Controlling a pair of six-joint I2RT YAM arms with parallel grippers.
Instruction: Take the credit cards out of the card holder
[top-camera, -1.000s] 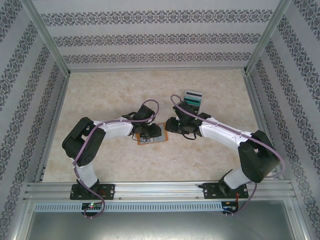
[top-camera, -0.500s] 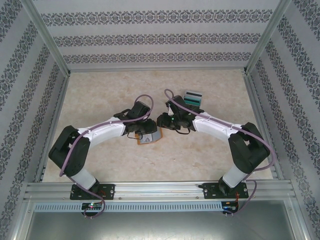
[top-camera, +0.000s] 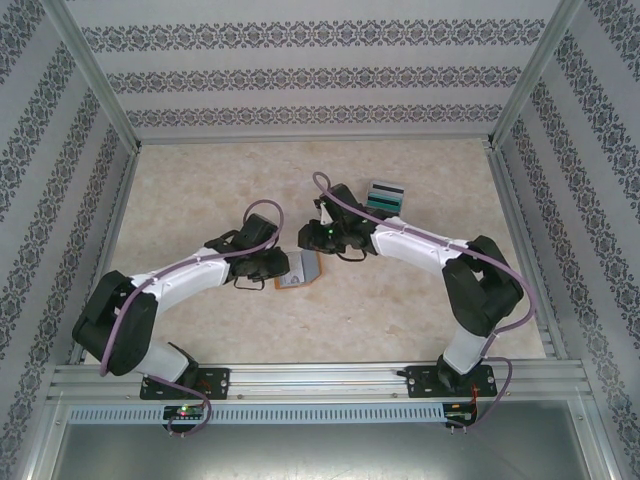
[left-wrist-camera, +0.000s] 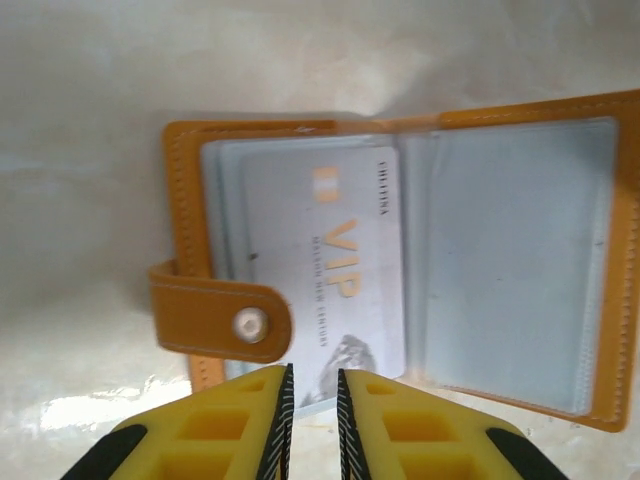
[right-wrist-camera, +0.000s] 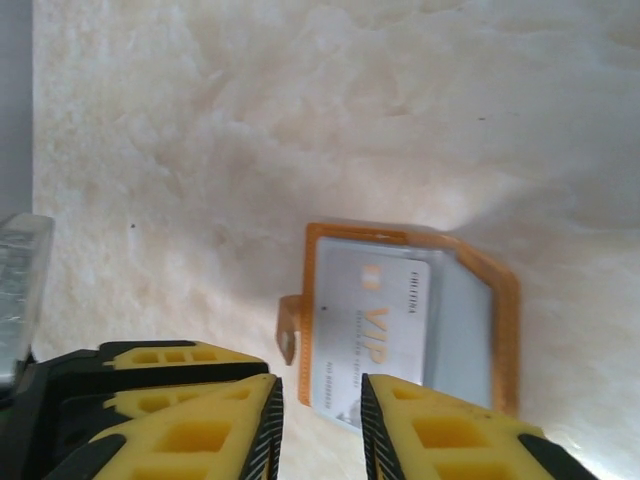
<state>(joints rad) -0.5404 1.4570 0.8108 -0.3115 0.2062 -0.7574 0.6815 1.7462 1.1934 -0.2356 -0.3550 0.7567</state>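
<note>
Open tan stitched-leather card holder (left-wrist-camera: 520, 250) with clear plastic sleeves lies flat on the marbled table (right-wrist-camera: 300, 120), a glossy grey credit card (left-wrist-camera: 330, 260) inside. The left gripper (left-wrist-camera: 313, 410) has ribbed yellow fingers nearly meeting at the card's edge, and whether they pinch it is unclear. The right gripper (right-wrist-camera: 320, 420) hovers with fingers spread.

The card holder (top-camera: 299, 270) is lying open on the tabletop (top-camera: 400, 310), a credit card (left-wrist-camera: 330, 260) sitting in one pocket, with the left tool (left-wrist-camera: 311, 385) at its left and the right tool (right-wrist-camera: 318, 390) behind it.
</note>
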